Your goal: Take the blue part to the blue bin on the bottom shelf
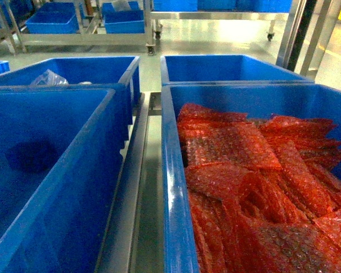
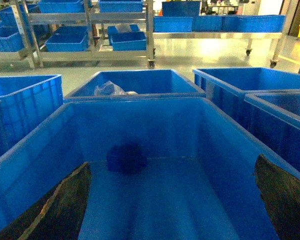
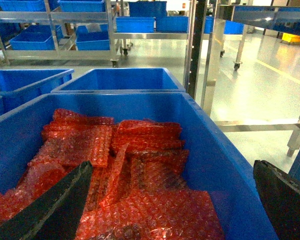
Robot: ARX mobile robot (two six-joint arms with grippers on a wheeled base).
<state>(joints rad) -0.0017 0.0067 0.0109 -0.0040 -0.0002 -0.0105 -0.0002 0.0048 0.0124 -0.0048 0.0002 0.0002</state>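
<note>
The blue part (image 2: 126,158) is a dark blue lump lying on the floor of a large blue bin (image 2: 35,150), near its far wall. It also shows in the head view as a dark patch, the blue part (image 1: 31,156), inside the left blue bin (image 1: 102,114). My left gripper (image 2: 171,161) hangs open over this bin, short of the part, with nothing between its fingers (image 2: 60,210). My right gripper (image 3: 172,163) is open over the neighbouring bin (image 3: 225,155) of red bubble-wrap bags (image 3: 140,165). A steel dividing rail of the bottom shelf (image 1: 141,187) runs between the two bins. Neither gripper shows in the head view.
Two more blue bins (image 1: 216,68) stand behind the front pair; the left one (image 1: 74,71) holds a clear plastic bag (image 1: 48,78). Steel uprights (image 3: 197,50) rise at the right. Wheeled racks (image 1: 85,37) with blue bins stand across the floor.
</note>
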